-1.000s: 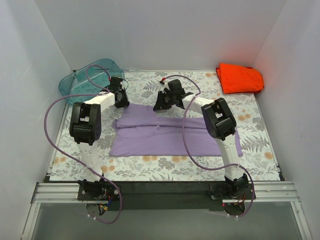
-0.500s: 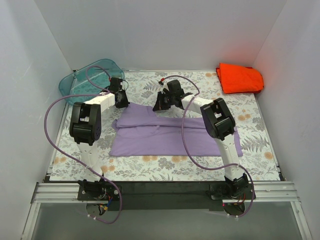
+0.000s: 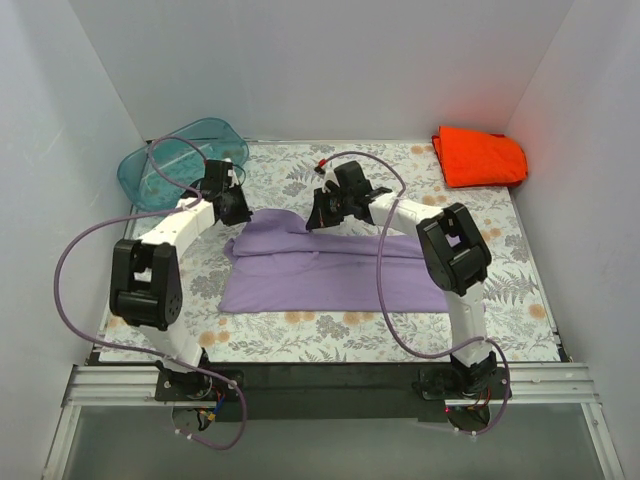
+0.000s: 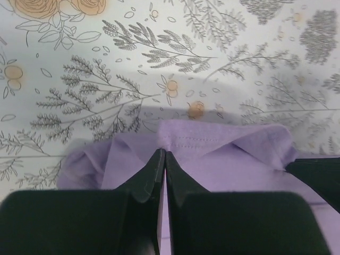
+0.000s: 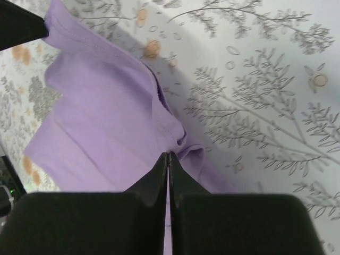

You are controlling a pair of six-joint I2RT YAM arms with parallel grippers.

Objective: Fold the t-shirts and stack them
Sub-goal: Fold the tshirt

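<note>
A: Top view, what was hidden?
B: The lavender shirt lay spread mid-bench. Its right end was partly under the right arm. The left pincer and right pincer sat at the shirt's far edge, tips covered by their own housings, so I couldn't tell the grip from here. The orange-red shirt lay folded in the far right corner of the bench, well apart. A teal tub sat at the far left, partly behind a cable.

A: Left wrist?
B: The left pincer was pressed together, pinching a hemmed fold of the lavender shirt. The cloth bunched up on both sides. A dark shape was cut off at the right edge; I couldn't tell what it was.

A: Right wrist?
B: The right pincer was pressed together on a crumpled edge of the lavender shirt. The cloth ran off to the upper left. A black corner was cut off at the top left, unclear what.

A: Changes from a second before?
B: The left arm's elbow had dropped nearer and further left. The right elbow had shifted slightly right and nearer. Both pincers were at much the same edge, and the lavender shirt had barely moved. The orange-red shirt and tub were unchanged.
</note>
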